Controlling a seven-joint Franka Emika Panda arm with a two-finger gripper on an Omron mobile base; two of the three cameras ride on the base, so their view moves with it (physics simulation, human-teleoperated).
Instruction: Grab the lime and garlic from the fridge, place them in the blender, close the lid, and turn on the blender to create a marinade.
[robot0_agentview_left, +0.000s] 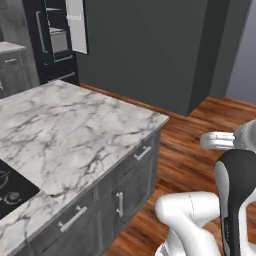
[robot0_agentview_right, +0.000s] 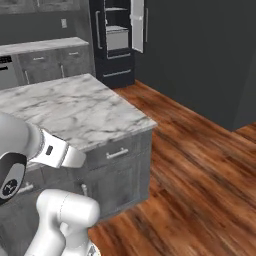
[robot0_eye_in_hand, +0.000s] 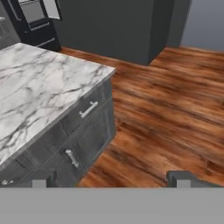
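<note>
My tool (robot0_eye_in_hand: 112, 179) is wide open and holds nothing. Its two dark tips (robot0_eye_in_hand: 183, 178) stick up at the bottom of the hand view, far apart from each other. Between them I see brown wood floor (robot0_eye_in_hand: 175, 109).

My tool hangs in the air off the corner of the table (robot0_eye_in_hand: 30, 92). It is not touching the table. The table has a white and grey marble top. Under the top are grey drawers and doors with silver handles (robot0_eye_in_hand: 88, 109). In the left base view a black stove top (robot0_agentview_left: 10, 192) sits at the table's left edge.

My white arm (robot0_agentview_left: 235, 190) bends up at the lower right of the left base view. In the right base view it (robot0_agentview_right: 50, 150) reaches across in front of the table's near side.

The fridge (robot0_agentview_right: 117, 40) is far off, past the far end of the table, and well away from my tool. It is tall and black. Its door (robot0_agentview_right: 137, 25) stands open, and I can see pale shelves inside. I cannot make out any lime or garlic on them from here; it is too small to tell.

A big dark grey wall (robot0_agentview_left: 145, 50) stands to the right of the fridge, behind the wood floor.
</note>
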